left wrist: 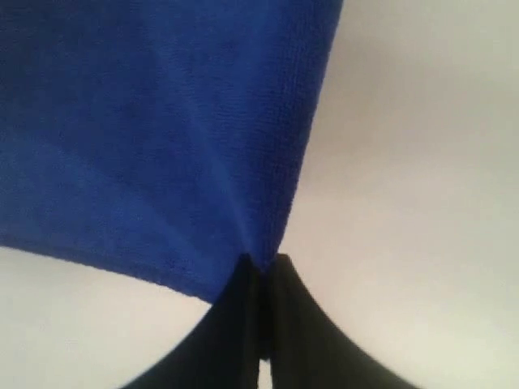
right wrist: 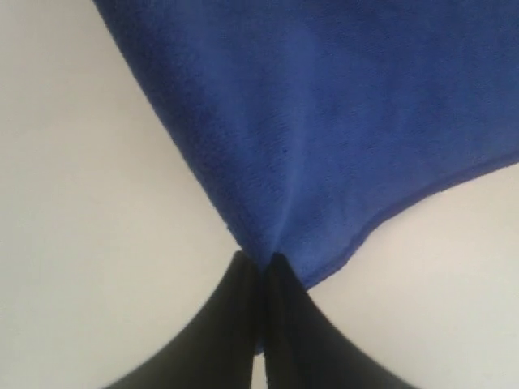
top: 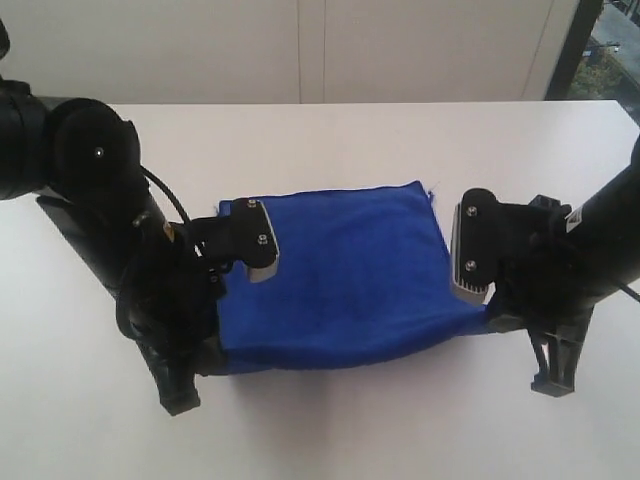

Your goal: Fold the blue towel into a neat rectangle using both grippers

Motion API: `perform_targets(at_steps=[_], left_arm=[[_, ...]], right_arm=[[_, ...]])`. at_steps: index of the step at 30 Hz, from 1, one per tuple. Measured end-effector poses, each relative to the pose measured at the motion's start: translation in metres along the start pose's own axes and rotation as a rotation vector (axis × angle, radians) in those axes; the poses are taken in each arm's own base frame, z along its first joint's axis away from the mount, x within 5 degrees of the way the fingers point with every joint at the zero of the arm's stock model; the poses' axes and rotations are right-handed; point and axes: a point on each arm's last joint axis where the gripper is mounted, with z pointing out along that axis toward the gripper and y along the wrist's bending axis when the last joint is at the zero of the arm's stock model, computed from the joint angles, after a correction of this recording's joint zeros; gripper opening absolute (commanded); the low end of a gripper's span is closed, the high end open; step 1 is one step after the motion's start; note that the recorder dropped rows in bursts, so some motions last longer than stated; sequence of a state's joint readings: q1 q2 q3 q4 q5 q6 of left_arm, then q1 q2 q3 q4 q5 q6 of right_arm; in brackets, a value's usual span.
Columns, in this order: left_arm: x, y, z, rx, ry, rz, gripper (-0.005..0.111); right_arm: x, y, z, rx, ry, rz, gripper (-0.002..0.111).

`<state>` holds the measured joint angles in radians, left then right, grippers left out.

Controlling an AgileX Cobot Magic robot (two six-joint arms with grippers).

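The blue towel (top: 345,275) lies spread across the middle of the white table, its near edge sagging slightly between the two arms. My left gripper (left wrist: 261,261) is shut on the towel's (left wrist: 154,138) near left corner, cloth pinched between the black fingers. My right gripper (right wrist: 259,259) is shut on the near right corner of the towel (right wrist: 324,121). In the exterior view the left gripper (top: 215,350) and the right gripper (top: 490,318) sit at those two near corners, mostly hidden by the arms. A small pale thread shows at the far right corner.
The white table (top: 330,140) extends bare behind the towel and to both sides. A pale wall stands behind it, with a dark window frame (top: 572,45) at the far right. The bulky left arm (top: 90,170) covers the left side.
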<state>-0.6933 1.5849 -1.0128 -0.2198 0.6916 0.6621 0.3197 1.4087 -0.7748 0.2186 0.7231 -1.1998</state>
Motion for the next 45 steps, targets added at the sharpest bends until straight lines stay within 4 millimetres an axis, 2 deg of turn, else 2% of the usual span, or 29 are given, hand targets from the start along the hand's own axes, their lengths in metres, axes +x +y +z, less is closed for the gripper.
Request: perform_targets(at_steps=[6,15,22,30,39,45], left_arm=[[0.004,0.009,-0.008,-0.060,0.045,-0.111,0.000],[0.015,0.042,-0.016,-0.173,-0.046,-0.244,0.000],[0.006,0.058,-0.027,-0.246,-0.143,-0.288,0.000],[-0.013,0.080,-0.028,-0.315,-0.236,-0.318,0.000],[-0.017,0.126,-0.030,-0.403,-0.311,-0.407,0.000],[-0.022,0.151,-0.023,-0.461,-0.360,-0.423,0.000]], right_arm=[[-0.004,-0.008,-0.004,0.058,-0.024,0.016,0.000],[-0.007,-0.020,0.005,0.141,-0.040,0.007,0.000],[-0.020,-0.048,0.006,0.217,-0.060,0.011,0.000],[-0.035,-0.078,0.016,0.286,-0.086,0.017,0.000],[-0.051,-0.112,0.033,0.355,-0.125,0.054,0.000],[-0.046,-0.137,0.040,0.411,-0.131,0.090,0.000]])
